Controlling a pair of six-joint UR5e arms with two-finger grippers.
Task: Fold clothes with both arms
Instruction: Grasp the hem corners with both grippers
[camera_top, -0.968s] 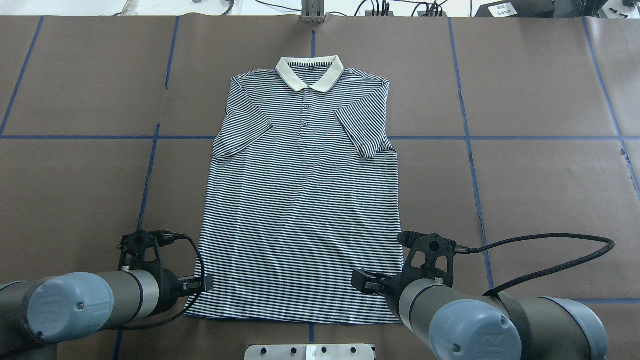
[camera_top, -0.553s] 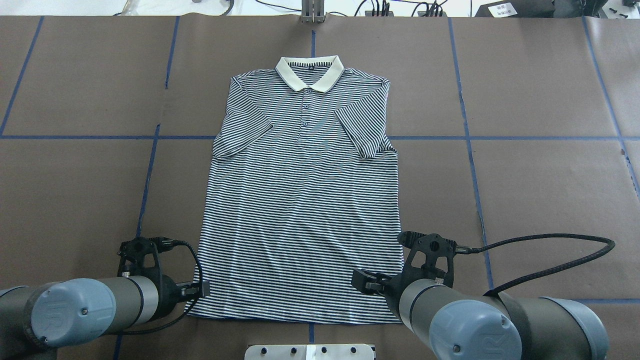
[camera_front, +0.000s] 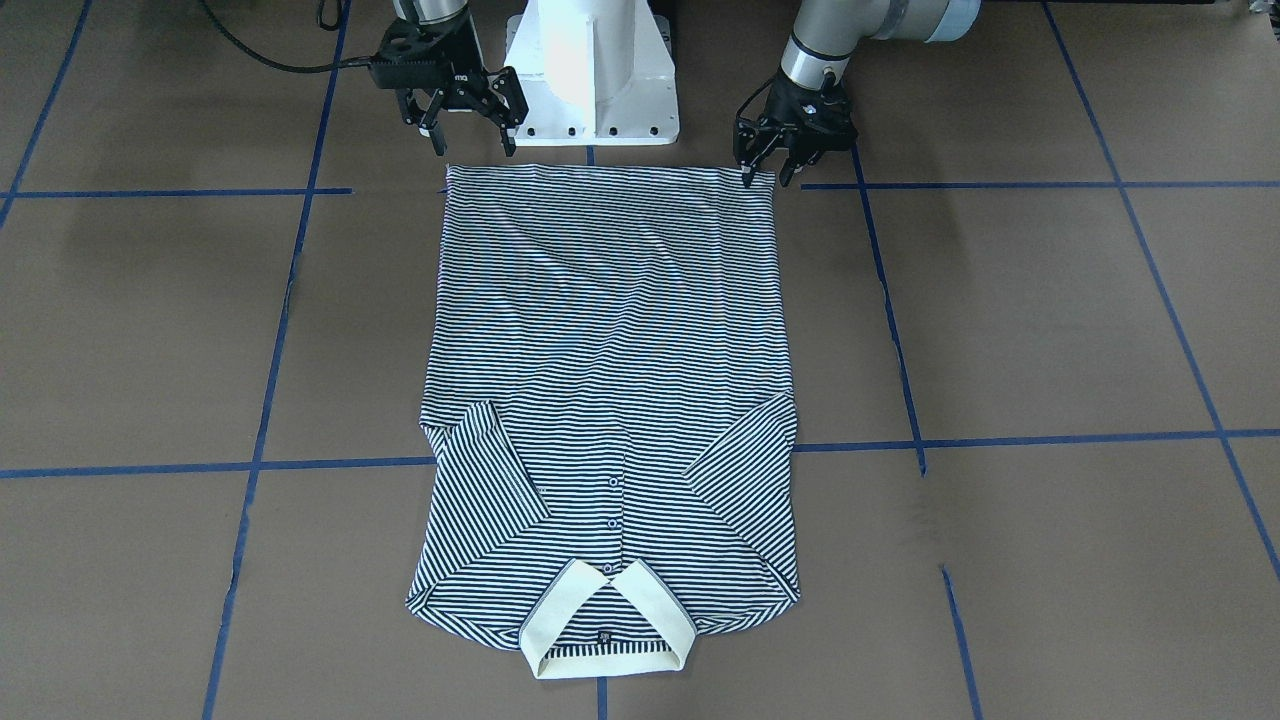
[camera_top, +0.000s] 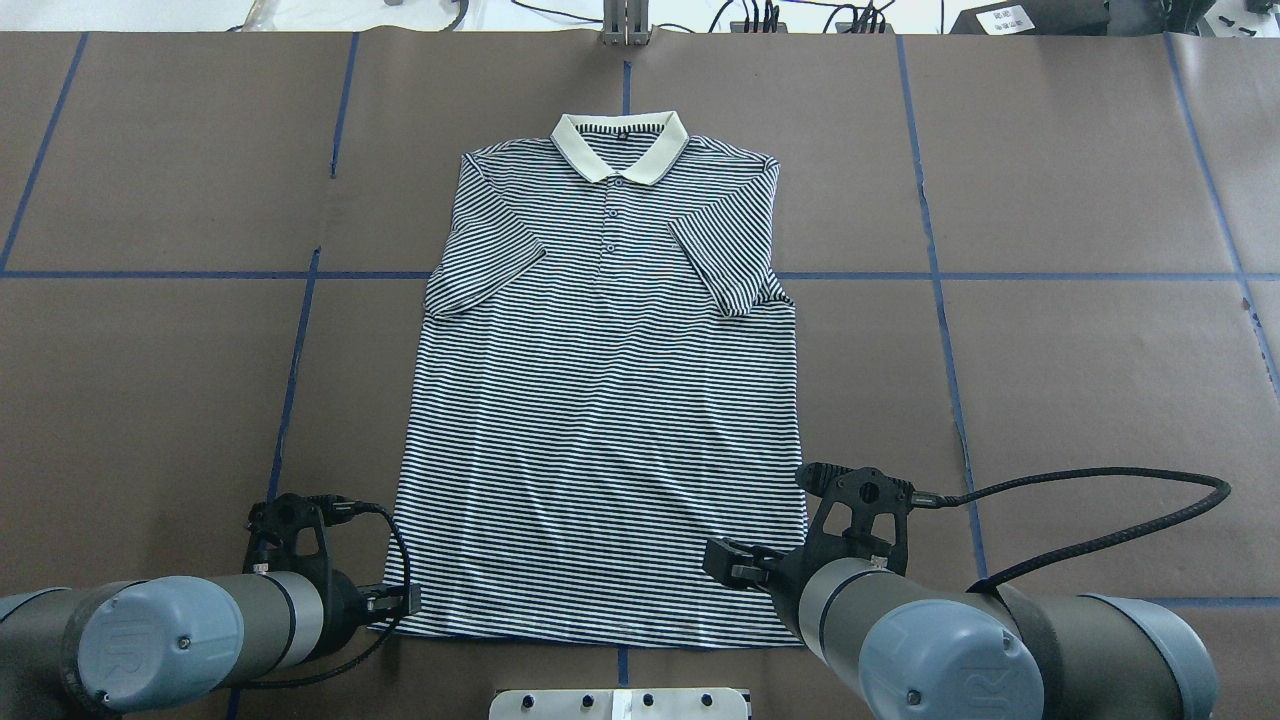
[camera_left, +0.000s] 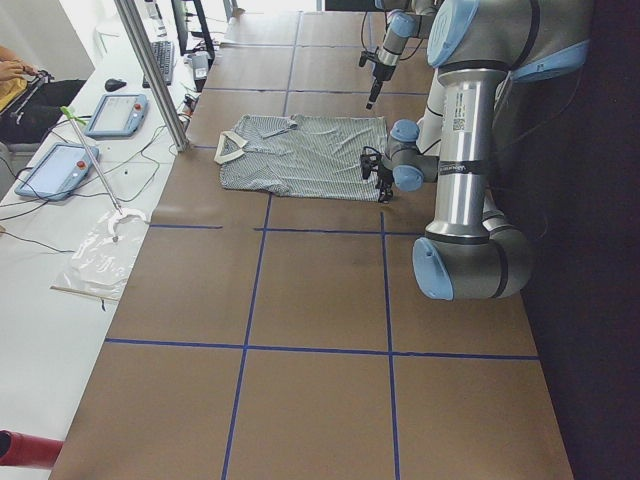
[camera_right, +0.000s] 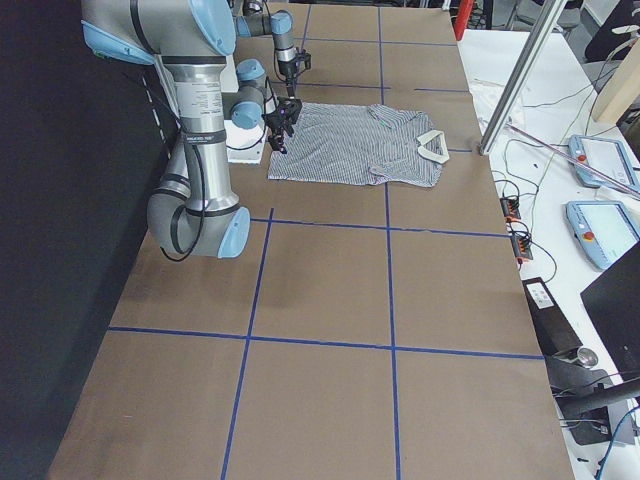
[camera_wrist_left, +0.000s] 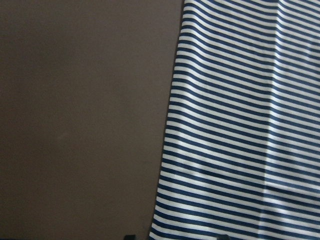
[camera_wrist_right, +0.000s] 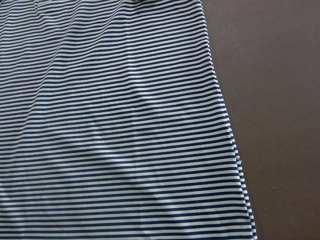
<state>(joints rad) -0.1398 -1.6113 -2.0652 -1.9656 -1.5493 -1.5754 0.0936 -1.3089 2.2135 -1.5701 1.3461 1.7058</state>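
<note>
Biggest thing first: one table covered in brown paper with a grid of blue tape lines. There's loads of bare surface to the left and right of the shirt in the front-facing view.

One striped polo shirt lies flat and face up in the middle of the frame. Its hem runs straight across the top, just below the white pedestal base, and its collar sits at the bottom centre. Both side edges look straight. The two sleeves are folded in diagonally over the chest.

Two arms in the overhead view: left arm lower left, right arm lower right.

Two grippers, one at each hem corner. The left gripper is at the upper right of the front-facing view. Its fingers are spread and the tips are right down at the corner, gripping nothing as far as I can see. The right gripper, upper left, is spread wider and holds nothing, with its tips just above the hem.

I count three buttons on the placket.
</note>
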